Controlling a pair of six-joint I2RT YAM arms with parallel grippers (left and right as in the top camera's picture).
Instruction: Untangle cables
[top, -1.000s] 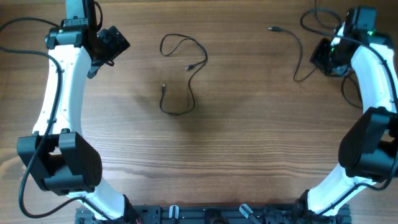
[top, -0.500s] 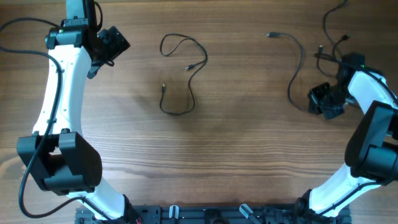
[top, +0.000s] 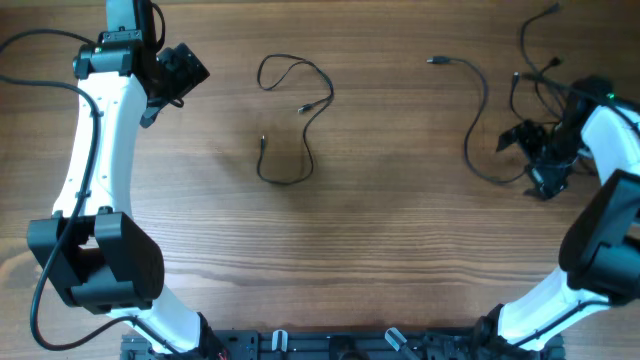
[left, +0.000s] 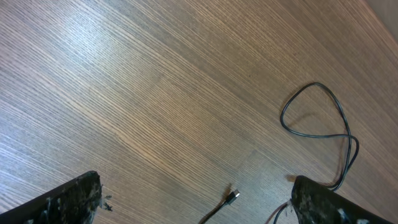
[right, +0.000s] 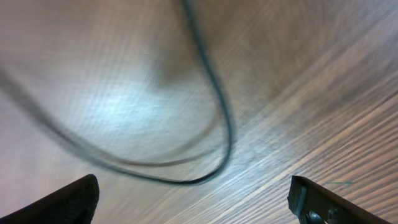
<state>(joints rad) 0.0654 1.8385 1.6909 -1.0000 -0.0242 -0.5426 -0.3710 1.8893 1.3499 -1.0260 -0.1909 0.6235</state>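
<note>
Just ahead of our right gripper (right: 196, 205), a cable (right: 227, 124) curves in a loose bend on the wooden table (top: 400, 260). It's close under the fingers but touched by neither, as far as we can see (wrist view's pretty blurry). Fingers are spread wide, nothing in them.

We reckon this cord is meant to lie out on its own. So the trick is to lift straight up and away, keeping both fingertips clear of that bend so we don't snag it and drag it toward the other one.

Right forearm reaches forward, with the wrist curled back in and tipped down at the table. Our left gripper (left: 196, 199) hangs higher, arm stretched forward, fingers wide and empty too. The second cable (left: 317, 84) is looped ahead of it, well apart from the first.
</note>
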